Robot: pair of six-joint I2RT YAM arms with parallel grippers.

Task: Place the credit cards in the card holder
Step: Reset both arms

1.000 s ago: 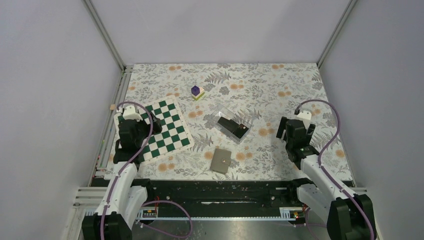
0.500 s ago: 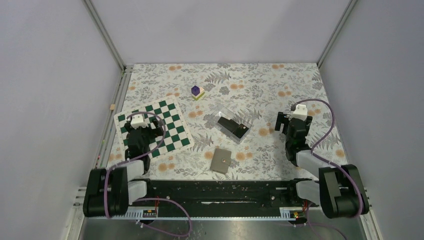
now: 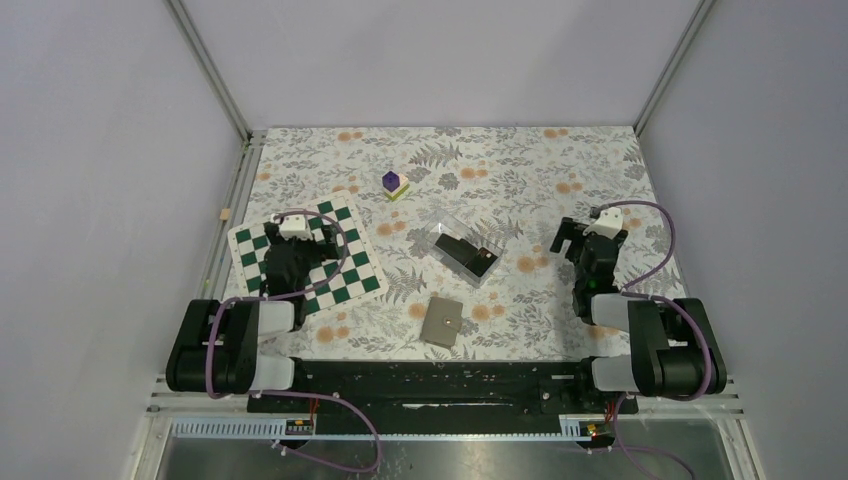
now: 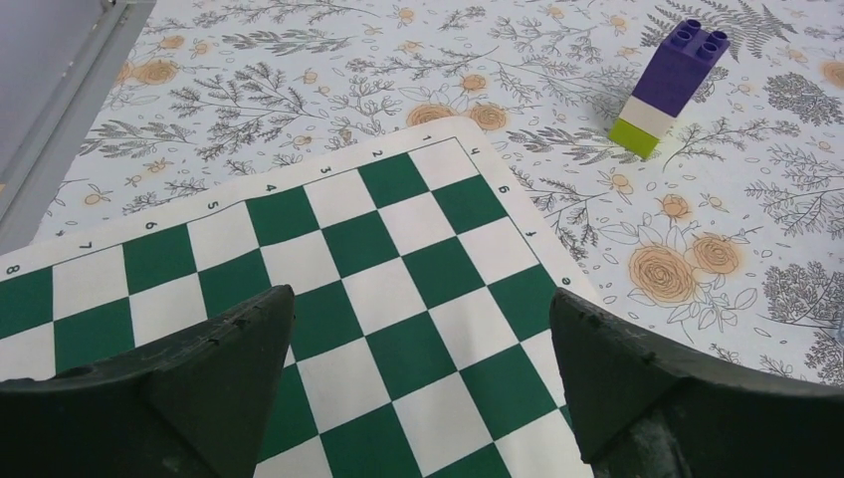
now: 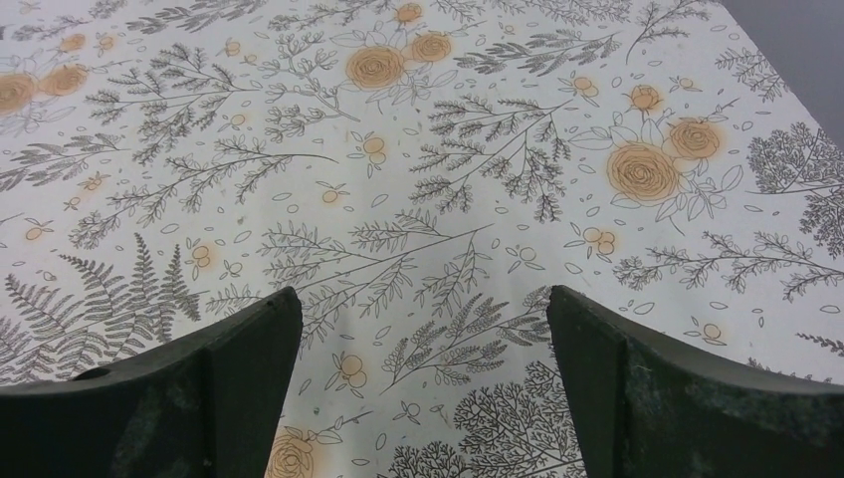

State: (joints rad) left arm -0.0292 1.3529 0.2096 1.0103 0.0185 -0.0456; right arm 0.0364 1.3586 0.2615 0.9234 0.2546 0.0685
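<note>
Card holder (image 3: 442,321): it lies flat and closed on the floral table (image 3: 560,170), near the middle, clasp side up. Neither arm is near it.
Left gripper (image 4: 418,304): we see the jaws spread wide and holding nothing. It hangs low over the chess mat (image 3: 308,262), at the left.
Right gripper (image 5: 423,299): the jaws are also spread wide and empty, above bare cloth at the right.
Credit cards (image 3: 466,256): black, one with a gold spot. They appear to lie inside the clear box (image 3: 500,232), just beyond the holder and a little to the right, between the two grippers.
Purple block (image 3: 392,183): it stands upright, far from the arms, well apart from the cards.
Risk at the box: we think the walls can block the fingers, and the light box can slide or tip when a finger pushes on it.
Risk at the cards: they are thin and flat, so the fingers can slip off, or take two cards together.
Risk at the holder: it is shut. If one arm does not hold it open, a card can push it away and not enter.
</note>
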